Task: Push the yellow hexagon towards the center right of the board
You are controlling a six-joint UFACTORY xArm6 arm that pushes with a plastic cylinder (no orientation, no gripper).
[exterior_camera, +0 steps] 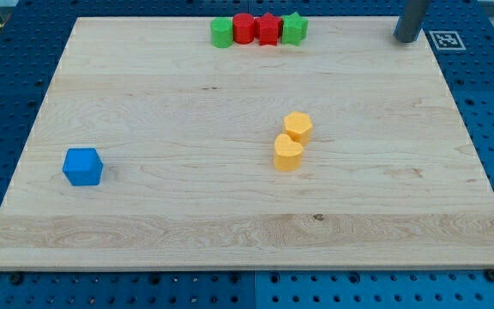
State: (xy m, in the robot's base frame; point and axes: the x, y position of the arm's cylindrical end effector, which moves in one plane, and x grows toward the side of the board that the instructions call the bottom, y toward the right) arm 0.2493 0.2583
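Observation:
The yellow hexagon [298,126] sits a little right of the board's centre. A yellow heart-shaped block [288,153] touches it just below and to the left. My tip [406,38] is at the view's top right, near the board's far right corner, well away from both yellow blocks, up and to their right.
A row of blocks lies along the top edge: a green block [222,33], a red cylinder [243,28], a red star-like block [268,29] and a green block [293,29]. A blue cube [82,166] sits at the left. A printed marker tag [446,39] lies beside the board's top right corner.

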